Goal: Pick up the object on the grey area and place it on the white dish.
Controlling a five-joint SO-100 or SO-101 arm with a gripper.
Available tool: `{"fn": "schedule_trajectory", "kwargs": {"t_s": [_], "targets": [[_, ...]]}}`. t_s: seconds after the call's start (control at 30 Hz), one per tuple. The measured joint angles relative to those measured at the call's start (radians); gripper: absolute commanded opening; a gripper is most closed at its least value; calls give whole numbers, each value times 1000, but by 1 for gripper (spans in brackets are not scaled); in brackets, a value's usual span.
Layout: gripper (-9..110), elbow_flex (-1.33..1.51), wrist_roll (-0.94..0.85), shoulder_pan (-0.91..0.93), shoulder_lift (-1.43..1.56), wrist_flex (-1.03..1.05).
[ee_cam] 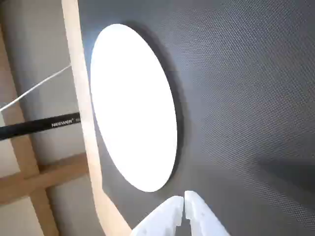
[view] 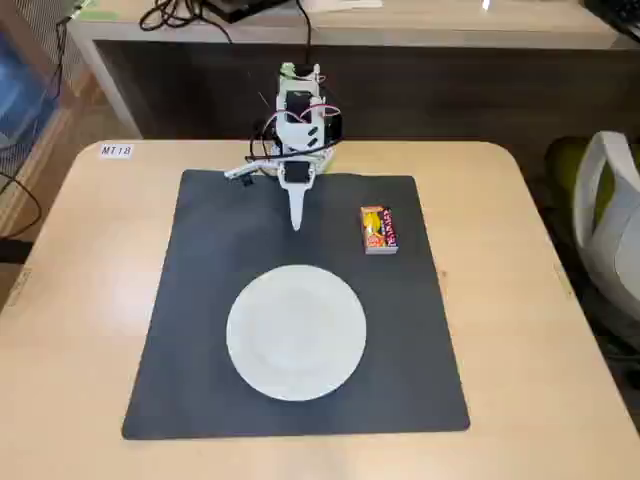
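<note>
The small yellow and red box (view: 378, 229) lies flat on the dark grey mat (view: 210, 290), at its back right in the fixed view. The white dish (view: 296, 331) sits on the mat's front middle; it also shows in the wrist view (ee_cam: 133, 105), overexposed. My white gripper (view: 296, 224) points down over the mat's back middle, left of the box and behind the dish. Its fingers are closed together and empty. In the wrist view the gripper's tips (ee_cam: 184, 197) meet at the bottom edge, above the mat (ee_cam: 246, 98). The box is out of the wrist view.
The arm's base (view: 300, 120) stands at the table's back edge with cables around it. The beige tabletop (view: 90, 300) surrounds the mat. A chair (view: 610, 220) stands at the right. A black rod marked NEEWER (ee_cam: 39, 125) shows beyond the table edge in the wrist view.
</note>
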Motion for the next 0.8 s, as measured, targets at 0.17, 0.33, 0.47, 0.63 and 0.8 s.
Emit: {"fn": "schedule_trajectory", "kwargs": {"t_s": [0.17, 0.33, 0.47, 0.63, 0.8], "targets": [[0, -147, -51, -15, -176, 75], [0, -371, -61, -6, -209, 77], [0, -399, -81, -11, -225, 77], [0, -581, -199, -83, -466, 120], [0, -847, -359, -219, -798, 232]]}}
